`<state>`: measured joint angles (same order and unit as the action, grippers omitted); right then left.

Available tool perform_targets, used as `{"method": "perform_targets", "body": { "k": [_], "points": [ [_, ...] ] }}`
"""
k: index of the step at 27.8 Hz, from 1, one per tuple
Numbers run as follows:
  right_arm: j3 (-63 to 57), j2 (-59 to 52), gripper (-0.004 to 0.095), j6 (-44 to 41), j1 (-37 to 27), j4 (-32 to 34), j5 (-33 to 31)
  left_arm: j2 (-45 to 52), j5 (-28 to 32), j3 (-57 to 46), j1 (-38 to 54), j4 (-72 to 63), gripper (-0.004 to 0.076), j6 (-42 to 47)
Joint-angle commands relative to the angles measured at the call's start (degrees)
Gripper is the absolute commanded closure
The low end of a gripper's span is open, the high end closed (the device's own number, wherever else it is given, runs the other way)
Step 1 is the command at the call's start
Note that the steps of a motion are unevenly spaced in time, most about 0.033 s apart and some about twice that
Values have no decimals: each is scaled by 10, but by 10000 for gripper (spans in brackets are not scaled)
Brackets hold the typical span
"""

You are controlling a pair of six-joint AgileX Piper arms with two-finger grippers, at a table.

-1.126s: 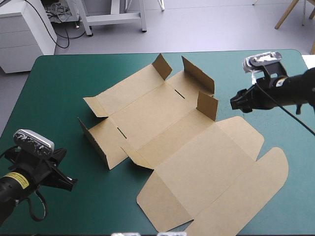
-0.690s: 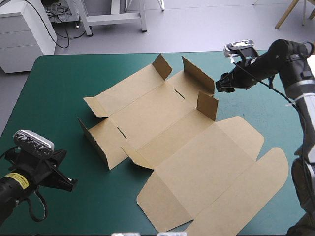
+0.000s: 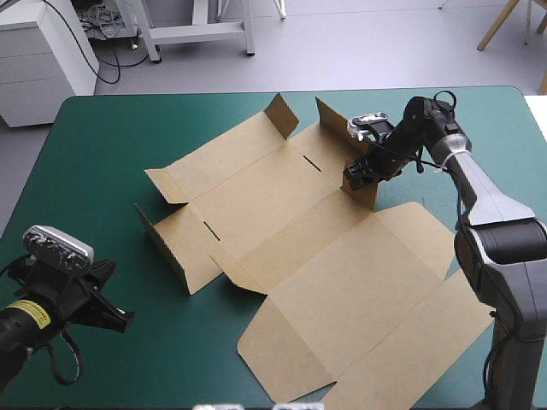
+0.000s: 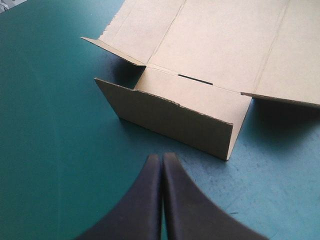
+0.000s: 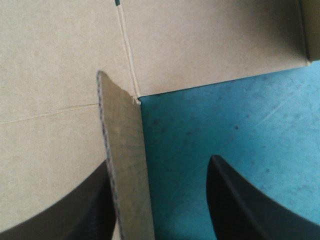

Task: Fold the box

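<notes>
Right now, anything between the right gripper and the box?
Nothing visible. The right gripper is open, and a raised flap of the box stands between its fingers, close beside one of them.

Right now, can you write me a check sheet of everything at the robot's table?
Surface: teal-green cover, bare around the box.
Job's things: brown box, mostly flat, several flaps raised, lid panel lying flat.
Clutter: nothing seen.
Grippers: left gripper shut, over the cover, short of the box's raised wall; right gripper open, one upright flap between its fingers.
Cables: nothing seen besides the robot's own.
Surroundings: nothing seen at the table.
</notes>
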<state>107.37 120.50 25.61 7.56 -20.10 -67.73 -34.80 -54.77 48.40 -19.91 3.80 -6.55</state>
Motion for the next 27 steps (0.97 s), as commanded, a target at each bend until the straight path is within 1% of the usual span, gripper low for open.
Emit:
{"method": "perform_targets", "body": {
  "k": [1,2,4,5,6,10,14,17,19,24,27],
  "points": [
    [19,-32,552,9,-1,-21,19,-5,31,20,-3,1,734,7],
    [19,-32,647,18,-1,-32,21,-5,31,20,-3,2,734,7],
    [19,-32,792,32,-1,-41,21,-5,32,20,-3,6,734,7],
    [19,-32,897,42,-1,-46,21,-5,37,20,-3,12,734,7],
    [19,-32,922,63,-1,-51,22,-5,41,20,-3,17,734,7],
    [26,-32,927,129,-1,-60,24,-5,42,20,-3,17,734,7],
    [46,-32,927,176,5,-62,30,-5,42,20,-3,17,734,7],
    [66,-32,928,233,22,-60,33,-5,42,20,-3,17,734,7],
    [77,-32,927,285,34,-58,42,-5,42,20,-3,17,734,7],
    [83,-32,928,439,74,-61,97,-5,42,20,-3,17,734,7],
    [83,-32,928,514,101,-61,111,-5,42,20,-3,17,734,7]
  ]
}}
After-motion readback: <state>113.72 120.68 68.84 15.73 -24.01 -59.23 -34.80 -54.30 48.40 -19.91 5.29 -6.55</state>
